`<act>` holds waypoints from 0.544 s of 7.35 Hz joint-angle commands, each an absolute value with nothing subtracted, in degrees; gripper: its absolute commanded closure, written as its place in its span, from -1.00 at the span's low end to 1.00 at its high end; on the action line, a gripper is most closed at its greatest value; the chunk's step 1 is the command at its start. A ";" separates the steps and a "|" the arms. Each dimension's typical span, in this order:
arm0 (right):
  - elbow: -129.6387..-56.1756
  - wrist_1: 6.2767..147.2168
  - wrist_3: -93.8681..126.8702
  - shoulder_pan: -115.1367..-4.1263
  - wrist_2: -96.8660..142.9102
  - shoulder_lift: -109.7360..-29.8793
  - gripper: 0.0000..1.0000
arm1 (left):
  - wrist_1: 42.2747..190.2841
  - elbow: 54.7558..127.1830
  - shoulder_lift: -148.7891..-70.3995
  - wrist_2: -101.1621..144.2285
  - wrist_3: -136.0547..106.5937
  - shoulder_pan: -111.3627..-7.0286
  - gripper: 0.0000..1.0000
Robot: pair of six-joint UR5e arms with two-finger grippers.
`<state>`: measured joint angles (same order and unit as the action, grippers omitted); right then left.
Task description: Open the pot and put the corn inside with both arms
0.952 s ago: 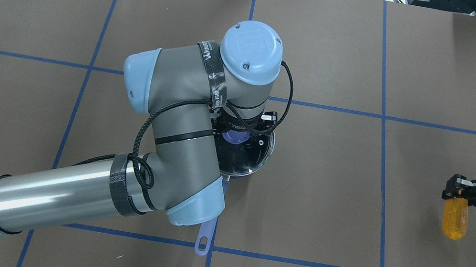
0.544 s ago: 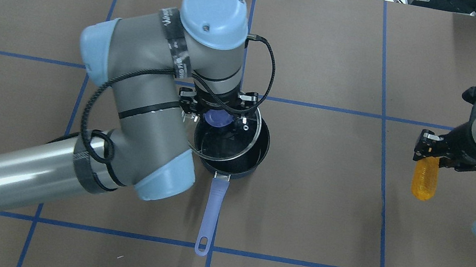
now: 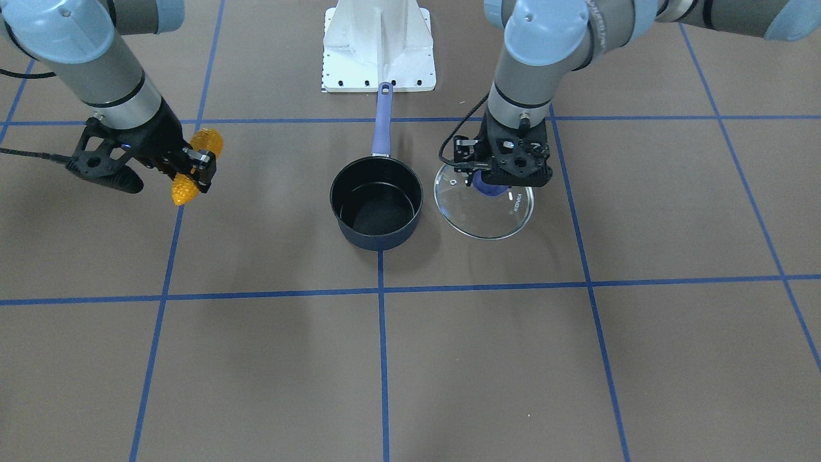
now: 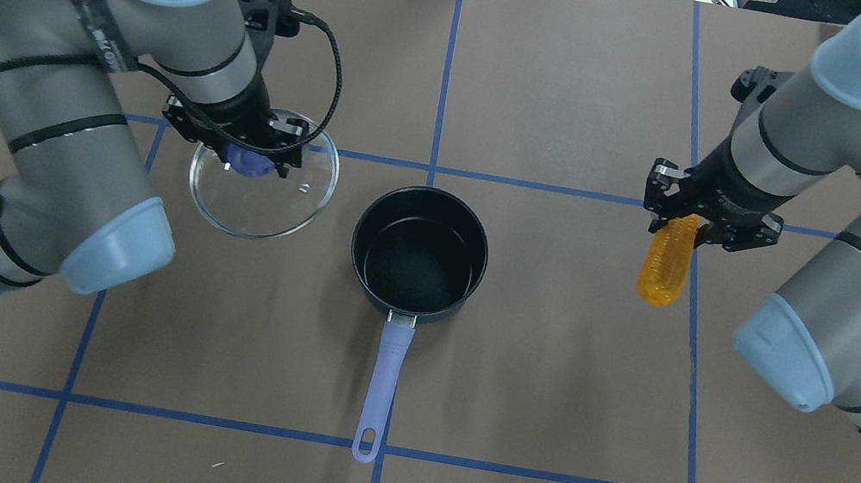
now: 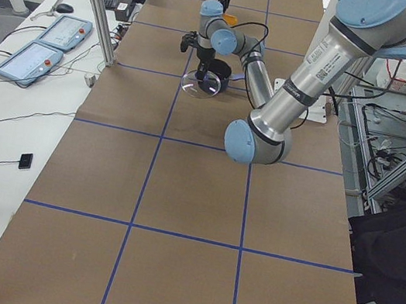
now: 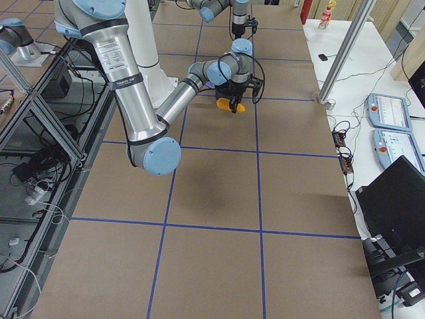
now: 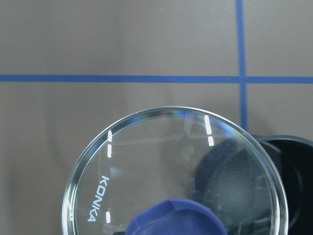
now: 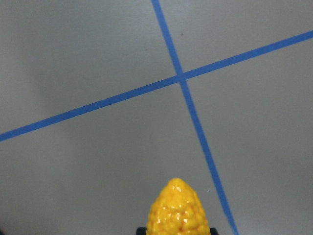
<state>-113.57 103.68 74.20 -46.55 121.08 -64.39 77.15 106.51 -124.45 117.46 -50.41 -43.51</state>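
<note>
The brown surface (image 4: pixel 530 381) is carrying only the pot (image 4: pixel 410 308), which is sitting open between my two arms with its black inside showing and its long purple handle (image 4: pixel 382 382) pointing back toward my base. My left arm (image 4: pixel 60 153) is reaching in on the pot's left side, and my right arm (image 4: pixel 843 284) is reaching in well out on the pot's right side. My left jaws are clenching the purple knob (image 4: pixel 250 161) of the glass lid (image 4: pixel 259 204), keeping the lid just beside the pot's left rim and clear of it; the lid is held up off the surface. My right jaws are gripping the corn (image 4: pixel 665 268) around its middle, and it is hanging roughly level above the surface, well apart from the pot.
</note>
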 commanded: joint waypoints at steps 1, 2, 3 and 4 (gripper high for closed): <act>-112.68 104.68 81.88 -40.72 117.79 -57.94 0.59 | 79.44 108.10 -116.05 117.77 -38.10 -49.37 -0.20; -109.63 104.68 85.39 -38.87 115.69 -54.18 0.58 | 85.63 107.93 -110.36 119.43 -35.45 -50.87 -0.19; -106.90 104.42 87.26 -37.28 114.19 -50.92 0.58 | 92.13 107.49 -105.52 119.62 -34.29 -51.93 -0.20; -104.18 104.24 87.80 -36.66 113.65 -48.02 0.57 | 95.85 107.49 -101.81 119.62 -32.36 -52.55 -0.20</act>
